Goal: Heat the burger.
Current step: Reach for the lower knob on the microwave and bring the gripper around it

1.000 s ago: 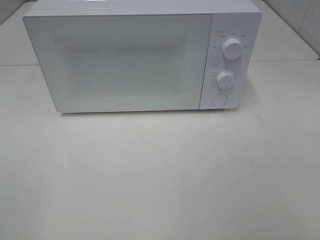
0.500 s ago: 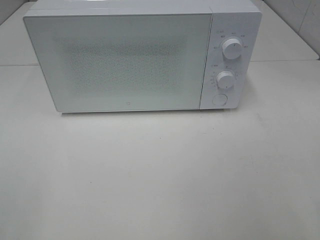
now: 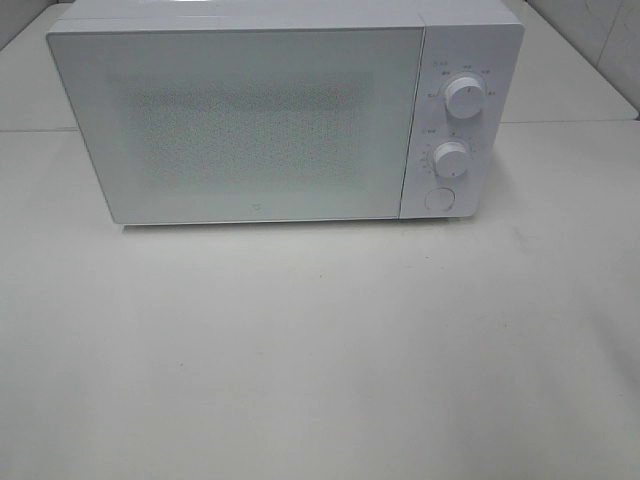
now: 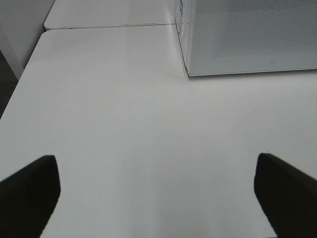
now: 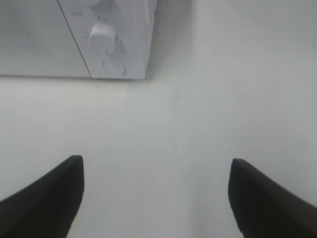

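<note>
White microwave (image 3: 250, 120), interior hidden | left end effector (image 4: 156, 166), right end effector (image 5: 156, 163) agape

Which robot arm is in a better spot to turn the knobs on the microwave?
Probably the right: the right gripper faces the lower knob and round button, while the left gripper faces the microwave's other end. Both are open.
</note>
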Controlling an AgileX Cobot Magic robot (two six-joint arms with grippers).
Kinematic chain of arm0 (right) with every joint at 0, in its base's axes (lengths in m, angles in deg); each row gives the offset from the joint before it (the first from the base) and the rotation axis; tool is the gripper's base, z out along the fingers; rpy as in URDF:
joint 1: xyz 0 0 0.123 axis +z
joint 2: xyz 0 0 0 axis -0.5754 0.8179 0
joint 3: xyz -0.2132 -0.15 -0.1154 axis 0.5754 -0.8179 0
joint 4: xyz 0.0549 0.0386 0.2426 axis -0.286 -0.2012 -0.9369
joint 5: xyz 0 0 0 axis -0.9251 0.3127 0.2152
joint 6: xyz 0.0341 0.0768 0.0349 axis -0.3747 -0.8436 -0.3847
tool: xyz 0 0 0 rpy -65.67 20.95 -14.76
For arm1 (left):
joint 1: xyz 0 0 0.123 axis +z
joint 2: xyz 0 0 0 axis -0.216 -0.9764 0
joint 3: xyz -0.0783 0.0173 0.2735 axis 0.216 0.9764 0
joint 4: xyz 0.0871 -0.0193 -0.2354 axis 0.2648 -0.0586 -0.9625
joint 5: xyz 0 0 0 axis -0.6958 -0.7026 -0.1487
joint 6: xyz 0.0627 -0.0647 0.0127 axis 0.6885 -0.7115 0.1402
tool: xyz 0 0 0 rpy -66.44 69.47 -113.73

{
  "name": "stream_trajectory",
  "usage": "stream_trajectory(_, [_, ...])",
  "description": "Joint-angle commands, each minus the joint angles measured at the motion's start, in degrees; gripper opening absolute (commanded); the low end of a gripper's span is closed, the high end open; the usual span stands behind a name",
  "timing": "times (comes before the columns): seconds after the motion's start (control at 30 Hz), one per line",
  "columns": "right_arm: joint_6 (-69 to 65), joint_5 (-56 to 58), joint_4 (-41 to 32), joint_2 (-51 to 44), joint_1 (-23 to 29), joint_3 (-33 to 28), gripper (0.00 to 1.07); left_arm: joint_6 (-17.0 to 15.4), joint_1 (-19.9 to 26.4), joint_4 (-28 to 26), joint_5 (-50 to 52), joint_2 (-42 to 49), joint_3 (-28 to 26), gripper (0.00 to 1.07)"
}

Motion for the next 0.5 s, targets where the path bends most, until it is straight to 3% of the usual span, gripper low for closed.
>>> stream_trajectory(0.03, [0.5,-7.1,0.5,1.7,0.0,0.4,0.76,-0.1,0.3,0.2,-0.3,0.8,0.0,1.01])
stream_trajectory(0.5, [0.7,-32.7,0.6,14.4,0.0,0.1,0.76,-0.1,0.3,0.2,-0.3,0.8,0.0,1.01])
